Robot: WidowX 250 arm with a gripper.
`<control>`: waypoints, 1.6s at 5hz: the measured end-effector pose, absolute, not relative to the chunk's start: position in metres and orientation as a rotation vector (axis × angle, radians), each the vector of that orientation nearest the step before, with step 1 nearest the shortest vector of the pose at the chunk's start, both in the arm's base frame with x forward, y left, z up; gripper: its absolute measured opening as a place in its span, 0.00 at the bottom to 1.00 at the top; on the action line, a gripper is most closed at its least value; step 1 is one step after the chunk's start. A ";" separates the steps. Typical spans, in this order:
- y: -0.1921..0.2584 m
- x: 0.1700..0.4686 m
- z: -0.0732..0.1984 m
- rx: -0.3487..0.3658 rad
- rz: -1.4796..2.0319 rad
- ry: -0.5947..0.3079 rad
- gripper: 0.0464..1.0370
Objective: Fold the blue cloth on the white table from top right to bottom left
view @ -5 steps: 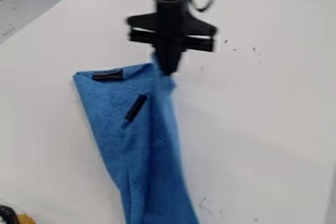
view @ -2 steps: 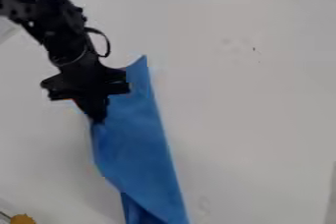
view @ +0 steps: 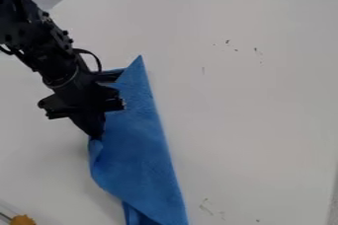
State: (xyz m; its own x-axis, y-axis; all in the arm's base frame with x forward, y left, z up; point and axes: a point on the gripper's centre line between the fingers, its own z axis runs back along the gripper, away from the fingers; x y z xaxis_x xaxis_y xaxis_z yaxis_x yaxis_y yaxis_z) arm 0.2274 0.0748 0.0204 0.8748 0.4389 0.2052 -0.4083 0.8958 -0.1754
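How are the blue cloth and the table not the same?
The cloth is blue, but the table is white with little dark marks. The cloth is folded over, with a pointy corner at the top, while the table lies flat. The cloth is narrow and the table is much wider. Both run off the bottom of the picture.

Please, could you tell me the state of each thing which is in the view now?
Blue cloth: partly folded over itself, with a pointed corner at the top.
Hand: closed on the left edge of the cloth.
White table: marked with small dark specks.
Orange object: at the bottom left, cut off by the view's edge.
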 end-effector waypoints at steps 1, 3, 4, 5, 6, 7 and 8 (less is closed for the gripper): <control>0.075 0.227 0.012 -0.126 0.429 -0.222 0.02; 0.084 0.216 0.020 -0.051 0.402 -0.185 0.42; 0.092 0.209 0.022 0.011 0.406 -0.150 0.73; 0.102 0.202 0.024 0.074 0.410 -0.123 0.96; 0.115 0.204 0.035 0.144 0.399 -0.085 0.97; 0.104 0.221 0.048 0.176 0.358 -0.086 0.96; 0.089 0.234 0.063 0.181 0.336 -0.093 0.96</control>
